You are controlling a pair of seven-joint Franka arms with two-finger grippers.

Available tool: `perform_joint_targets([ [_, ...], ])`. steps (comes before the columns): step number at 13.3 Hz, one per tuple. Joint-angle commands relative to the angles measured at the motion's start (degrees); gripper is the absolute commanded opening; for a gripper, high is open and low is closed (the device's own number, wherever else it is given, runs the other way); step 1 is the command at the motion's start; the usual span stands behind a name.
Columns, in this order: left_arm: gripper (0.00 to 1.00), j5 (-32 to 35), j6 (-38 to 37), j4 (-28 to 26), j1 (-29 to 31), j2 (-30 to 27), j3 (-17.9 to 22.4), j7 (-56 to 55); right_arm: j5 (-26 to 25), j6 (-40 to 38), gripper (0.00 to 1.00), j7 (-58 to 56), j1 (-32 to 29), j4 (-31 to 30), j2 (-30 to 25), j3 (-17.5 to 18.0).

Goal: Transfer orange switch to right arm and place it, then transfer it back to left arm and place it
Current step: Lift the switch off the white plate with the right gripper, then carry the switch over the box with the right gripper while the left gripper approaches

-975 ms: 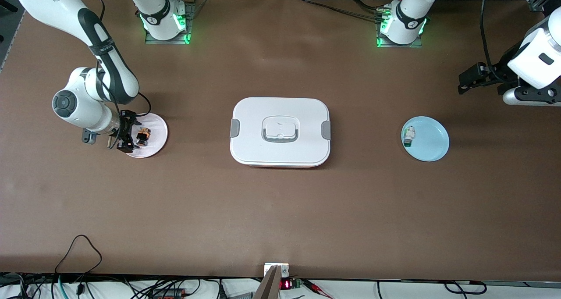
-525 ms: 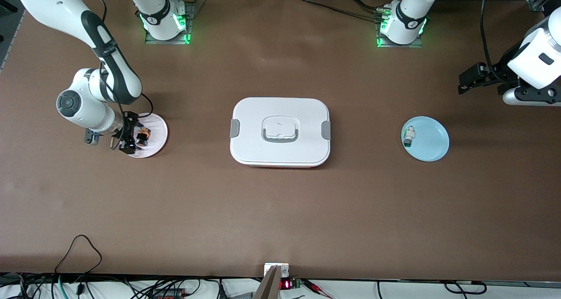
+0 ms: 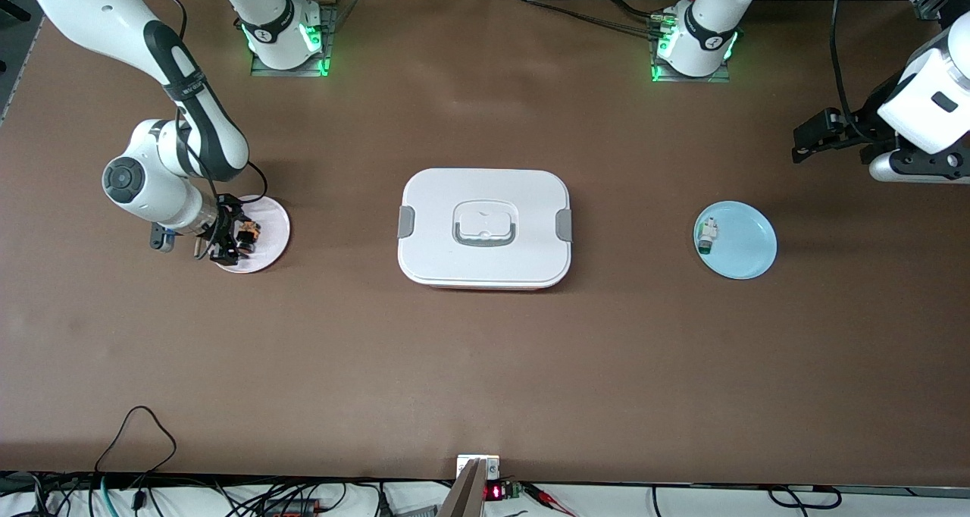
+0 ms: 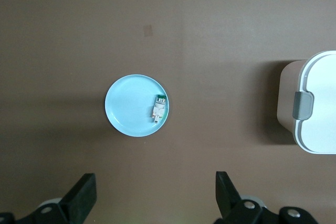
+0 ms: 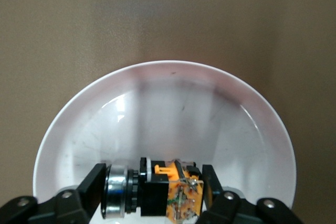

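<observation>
The orange switch (image 3: 246, 234) lies on its side on a small white plate (image 3: 270, 225) at the right arm's end of the table. My right gripper (image 3: 229, 237) is low over the plate with a finger at each end of the switch. In the right wrist view one finger (image 5: 96, 184) touches the switch's silver ring and the other touches the orange end of the switch (image 5: 163, 192), which rests on the plate (image 5: 168, 93). My left gripper (image 3: 809, 136) is open and empty, high over the table's left-arm end; it also shows in the left wrist view (image 4: 152, 198). The white box (image 3: 485, 229) stands mid-table.
A light blue plate (image 3: 746, 248) with a small white-and-green part (image 3: 707, 236) sits between the box and the left arm's end; both show in the left wrist view, plate (image 4: 128, 108) and part (image 4: 159, 107). The box's clipped end (image 4: 315, 103) shows there too.
My right gripper has slid over the white plate toward the switch and its fingers now bracket it. The left arm has not moved.
</observation>
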Motion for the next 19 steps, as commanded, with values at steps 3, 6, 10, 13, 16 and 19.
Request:
perform_joint_targets([
  [3,1.00,0.5,-0.3,-0.1,0.3,-0.5,-0.2,1.5,0.2,1.0,0.36,-0.3,0.4,-0.7,-0.3,0.3],
  [6,1.00,0.4,-0.3,-0.1,0.3,-0.4,-0.2,1.5,0.1,0.6,0.24,-0.7,0.3,-0.7,-2.3,1.7],
  [10,1.00,0.4,-0.3,-0.1,0.4,-0.5,-0.2,1.5,0.5,-3.3,0.13,-0.1,0.3,-0.1,-7.9,6.7],
  [13,1.00,0.4,-0.3,-0.1,0.3,-0.5,-0.2,1.5,5.9,-4.1,0.12,-0.1,0.0,1.5,-10.7,11.2],
  [16,1.00,0.4,-0.3,-0.1,0.4,-0.5,-0.2,1.5,15.1,-10.5,0.11,-0.1,0.2,7.0,-13.2,16.4],
  [19,1.00,0.3,-0.4,-0.1,0.4,-0.5,-0.2,1.5,22.1,-12.8,0.11,0.3,0.3,11.2,-14.4,21.8],
])
